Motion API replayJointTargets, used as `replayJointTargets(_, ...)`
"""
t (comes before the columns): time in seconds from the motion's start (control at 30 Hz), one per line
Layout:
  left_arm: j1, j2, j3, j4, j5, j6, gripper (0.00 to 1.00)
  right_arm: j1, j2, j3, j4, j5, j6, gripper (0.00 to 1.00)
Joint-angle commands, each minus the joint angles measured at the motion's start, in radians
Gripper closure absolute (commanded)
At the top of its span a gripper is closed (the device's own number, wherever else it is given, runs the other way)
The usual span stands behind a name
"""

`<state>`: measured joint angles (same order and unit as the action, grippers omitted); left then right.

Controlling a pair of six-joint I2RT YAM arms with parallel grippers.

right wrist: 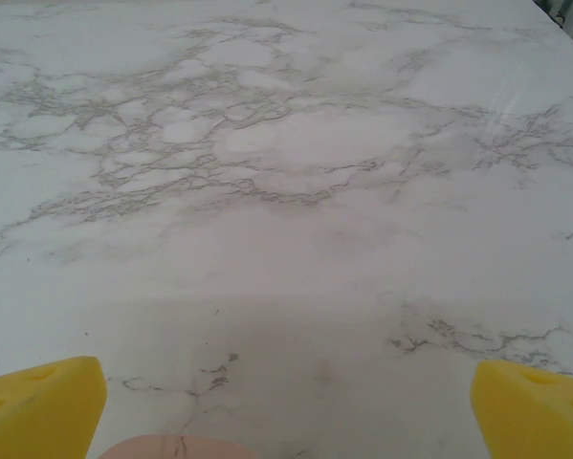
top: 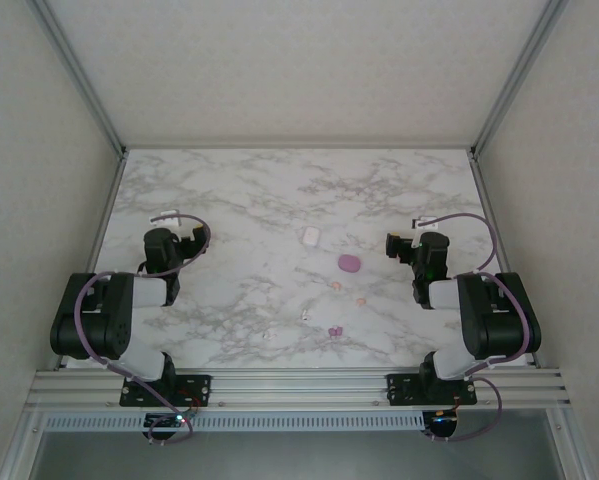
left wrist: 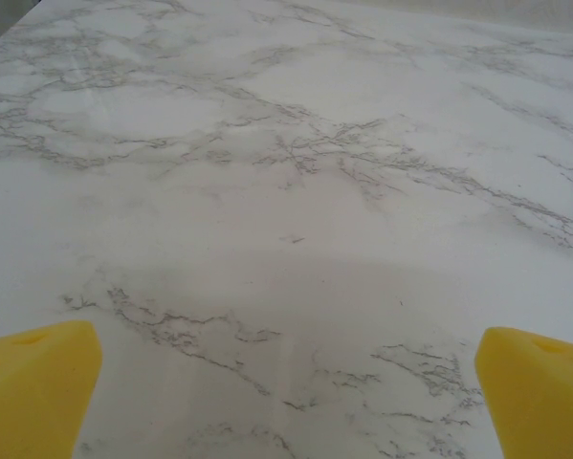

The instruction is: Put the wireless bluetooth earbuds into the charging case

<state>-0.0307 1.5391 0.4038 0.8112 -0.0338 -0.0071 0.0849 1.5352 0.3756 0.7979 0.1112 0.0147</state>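
Out in the middle of the marble table lie a white charging case (top: 311, 236) and a purple charging case (top: 349, 263). Tiny earbuds are scattered nearer the arms: two peach earbuds (top: 336, 287), a white earbud (top: 304, 314) and purple earbuds (top: 333, 329). My left gripper (top: 182, 234) hovers far left of them; its yellow fingertips (left wrist: 37, 382) stand wide apart, open and empty. My right gripper (top: 401, 243) sits right of the purple case, open, with bare marble between its fingertips (right wrist: 530, 406). A peach rounded shape (right wrist: 171, 448) peeks in at the bottom edge of the right wrist view.
The marble tabletop (top: 249, 200) is walled by white panels and aluminium rails at the back and sides. A rail (top: 299, 385) carrying both arm bases runs along the near edge. Open marble stretches beyond the cases to the back wall.
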Motion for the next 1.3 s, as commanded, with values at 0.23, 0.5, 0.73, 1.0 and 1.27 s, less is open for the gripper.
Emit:
replayJointTargets(0.23, 0.008, -0.106, -0.001, -0.057, -0.015, -0.008, 0.00, -0.005, -0.030, 0.041, -0.036, -0.041, -0.016, 0.01)
replayJointTargets(0.5, 0.022, -0.348, 0.098, -0.363, -0.071, -0.098, 0.00, -0.005, -0.198, 0.171, -0.434, -0.038, 0.036, 0.01)
replayJointTargets(0.73, 0.033, -0.383, 0.278, -0.687, -0.341, -0.430, 0.00, -0.005, -0.321, 0.339, -0.917, -0.107, 0.237, 0.01)
replayJointTargets(1.0, 0.033, -0.252, 0.355, -0.675, -0.207, -0.690, 0.00, 0.005, -0.330, 0.407, -1.093, -0.437, 0.409, 0.01)
replayJointTargets(1.27, -0.023, -0.114, 0.417, -0.680, -0.194, -0.686, 0.00, 0.130, -0.163, 0.612, -1.260, -0.439, 0.395, 0.10)
